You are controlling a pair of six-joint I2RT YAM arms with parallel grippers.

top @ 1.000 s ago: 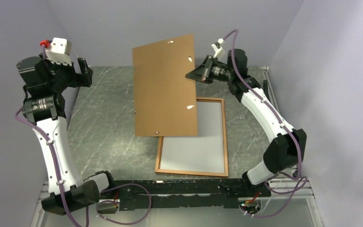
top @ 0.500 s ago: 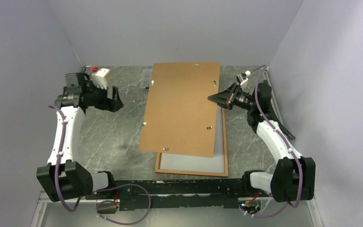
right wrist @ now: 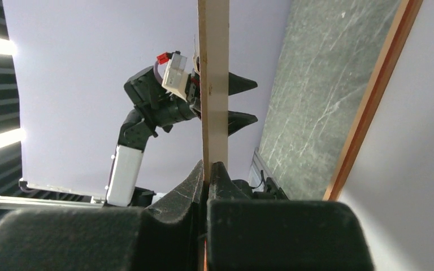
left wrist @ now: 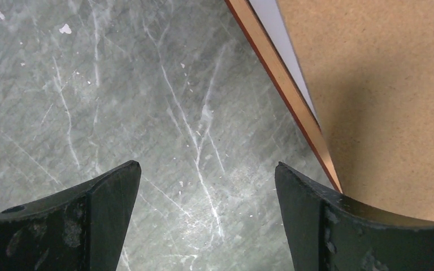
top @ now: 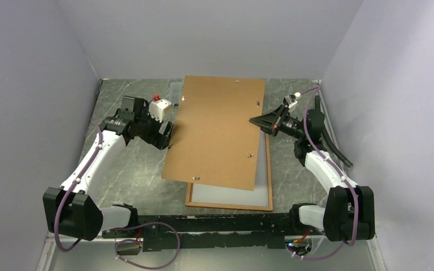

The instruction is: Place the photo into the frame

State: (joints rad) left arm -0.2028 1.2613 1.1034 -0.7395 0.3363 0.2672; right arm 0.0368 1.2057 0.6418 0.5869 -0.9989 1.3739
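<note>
Top external view: the right gripper (top: 254,121), pinching the backing board (top: 217,130) by its edge, has lowered it over the frame (top: 229,205) on the surface (top: 127,169), the photo (top: 231,191) seemingly inside white-side-up, while the wide-open left gripper (top: 168,140) has moved in, probably to steady it.

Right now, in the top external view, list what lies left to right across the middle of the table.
left claw, jaws wide open → backing board → right claw, shut on the board's right edge.
</note>
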